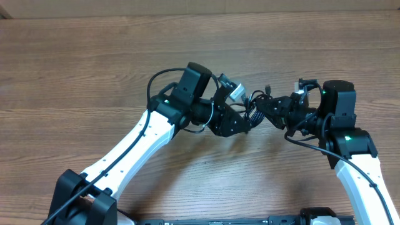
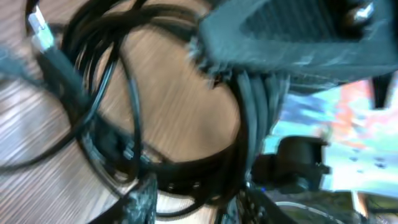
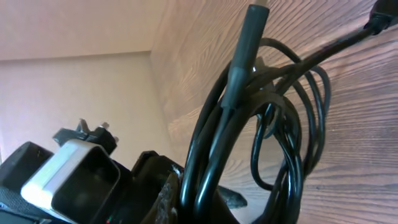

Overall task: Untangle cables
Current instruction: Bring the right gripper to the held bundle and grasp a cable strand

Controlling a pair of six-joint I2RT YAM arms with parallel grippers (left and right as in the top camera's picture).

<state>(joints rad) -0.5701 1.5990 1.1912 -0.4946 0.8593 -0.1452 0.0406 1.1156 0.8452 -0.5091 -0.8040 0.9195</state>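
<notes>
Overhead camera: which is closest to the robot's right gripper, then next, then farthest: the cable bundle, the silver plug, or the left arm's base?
From the right gripper:
1. cable bundle, pinched right at its tips.
2. silver plug, farther left and a bit up.
3. left arm's base, far off in the bottom-left corner.

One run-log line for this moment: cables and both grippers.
cables: looped tangle between the grippers | right gripper: shut on cables | left gripper: at the tangle, state unclear | untangled: no

The cables (image 2: 245,118) are blurred, their loops cut off by edges.
</notes>
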